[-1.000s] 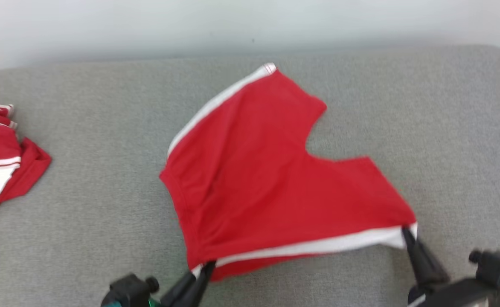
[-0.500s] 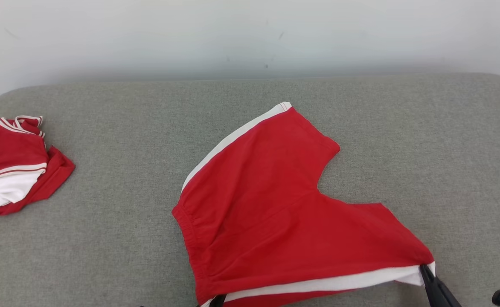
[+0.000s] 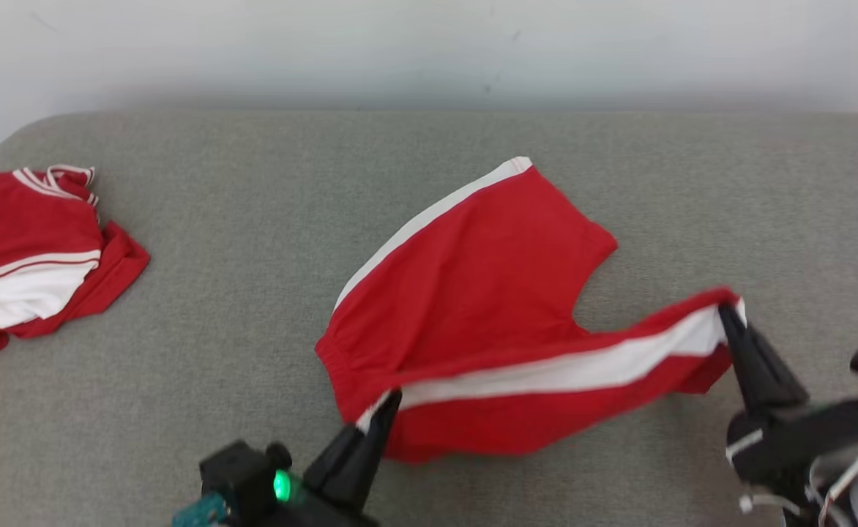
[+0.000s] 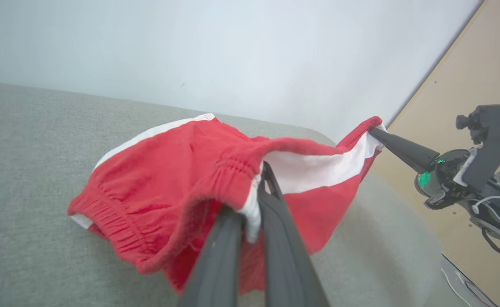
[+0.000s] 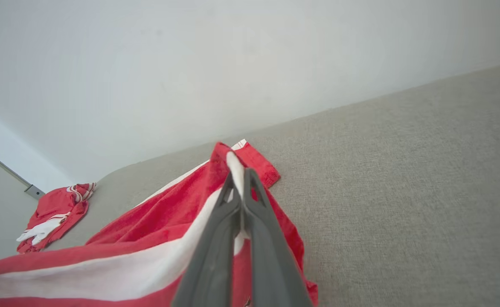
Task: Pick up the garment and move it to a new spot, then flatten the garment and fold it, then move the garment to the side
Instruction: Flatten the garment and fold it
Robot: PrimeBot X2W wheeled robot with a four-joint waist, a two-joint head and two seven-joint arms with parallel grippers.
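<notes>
Pinching the waistband corner of the red shorts (image 3: 473, 293), my left gripper (image 3: 391, 404) has its fingers closed tight on the cloth above the grey cushion (image 3: 217, 351). The shorts lie mid-cushion, far leg flat and spread, near leg lifted off the surface with its white side stripe turned up. My right gripper (image 3: 727, 316) is clamped on that leg's hem corner, held above the cushion. I judge the pick-up and relocation done and the flattening largely done. This looks like the first fold starting, near leg to go over the far one, with the move aside yet to come. At far left a second red-and-white garment (image 3: 26, 256) lies crumpled, well apart. The pale wall (image 3: 429, 44) stands behind. By my reading, nothing blocks the fold path.
</notes>
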